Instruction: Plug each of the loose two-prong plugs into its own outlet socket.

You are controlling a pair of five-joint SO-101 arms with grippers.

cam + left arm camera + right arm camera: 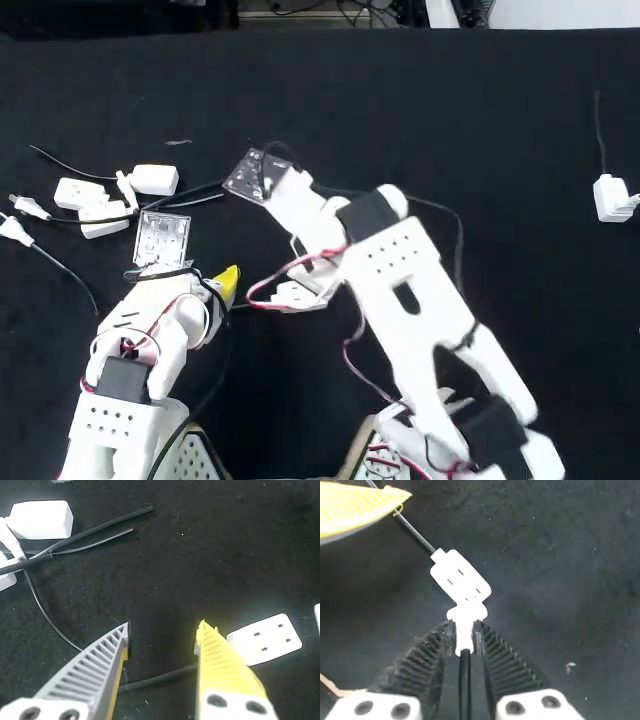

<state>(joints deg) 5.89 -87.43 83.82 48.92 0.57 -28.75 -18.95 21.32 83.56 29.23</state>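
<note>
My right gripper (464,639) is shut on a white two-prong plug (465,625), whose black cable runs back between the black fingers (427,655). The plug's front touches the near end of a flat white outlet socket block (460,582) with slots facing up; the prongs are hidden. The same socket block (265,640) lies just beside my left gripper (162,630), which is open over bare cloth and a black cable (155,677). In the high view its yellow finger (228,282) sticks out beside the left arm. Two loose white plugs (15,230) lie at the far left.
Several white adapter blocks (155,180) and tangled black cables (190,192) lie at the left rear. Another white adapter (610,197) with a cable sits at the far right. The right arm (400,290) bends over the table's middle. A black cloth (450,110) covers the table.
</note>
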